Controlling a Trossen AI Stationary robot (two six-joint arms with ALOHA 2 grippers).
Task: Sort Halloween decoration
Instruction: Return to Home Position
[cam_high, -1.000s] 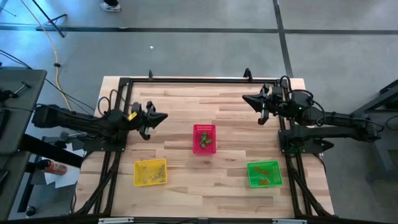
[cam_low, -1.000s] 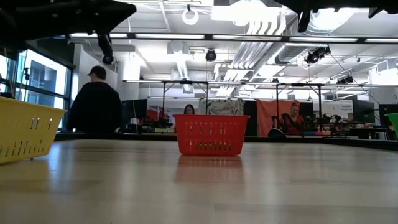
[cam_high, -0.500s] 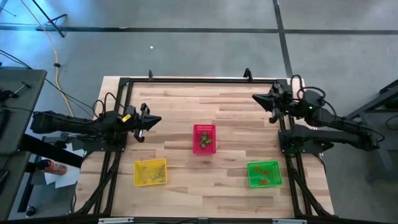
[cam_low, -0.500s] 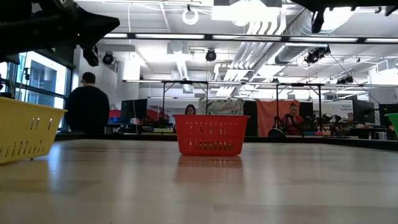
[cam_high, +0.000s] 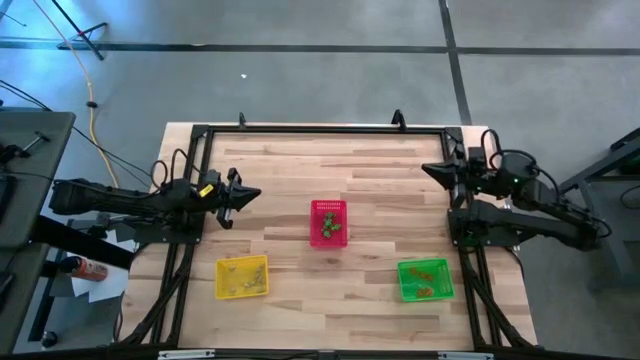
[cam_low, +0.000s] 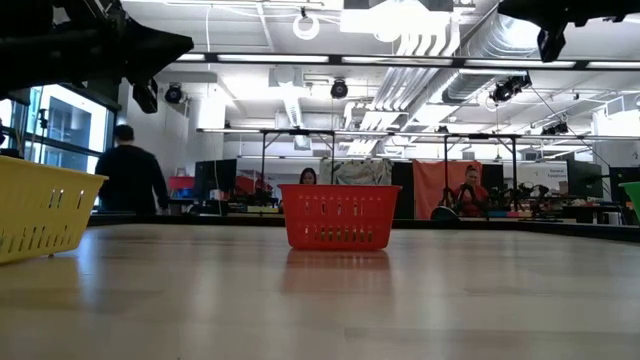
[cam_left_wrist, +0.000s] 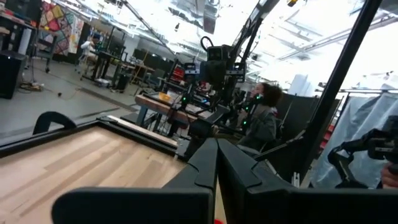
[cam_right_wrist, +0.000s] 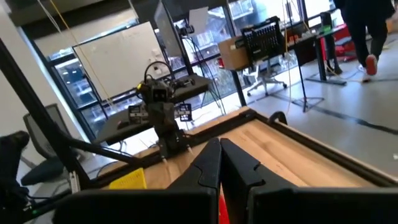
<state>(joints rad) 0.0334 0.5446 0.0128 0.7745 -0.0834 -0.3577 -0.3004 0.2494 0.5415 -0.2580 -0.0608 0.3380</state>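
Tiny trinkets lie in three mesh baskets on the wooden table: green ones in the red basket (cam_high: 329, 222) at the middle, yellowish ones in the yellow basket (cam_high: 242, 277) at the near left, orange ones in the green basket (cam_high: 425, 279) at the near right. My left gripper (cam_high: 257, 193) is shut and empty, raised over the table's left side. My right gripper (cam_high: 427, 169) is shut and empty, raised over the far right. Both show shut in their wrist views, the left (cam_left_wrist: 216, 149) and the right (cam_right_wrist: 219, 148).
A black metal frame (cam_high: 300, 129) runs around the table's edges. The red basket (cam_low: 338, 216) stands mid-table in the low view, the yellow one (cam_low: 40, 208) at its left edge. People stand and sit in the room beyond the table.
My right gripper has drawn back toward the table's right edge, away from the middle. My left gripper has drawn back a little toward the table's left edge and then kept still. The baskets have not moved.
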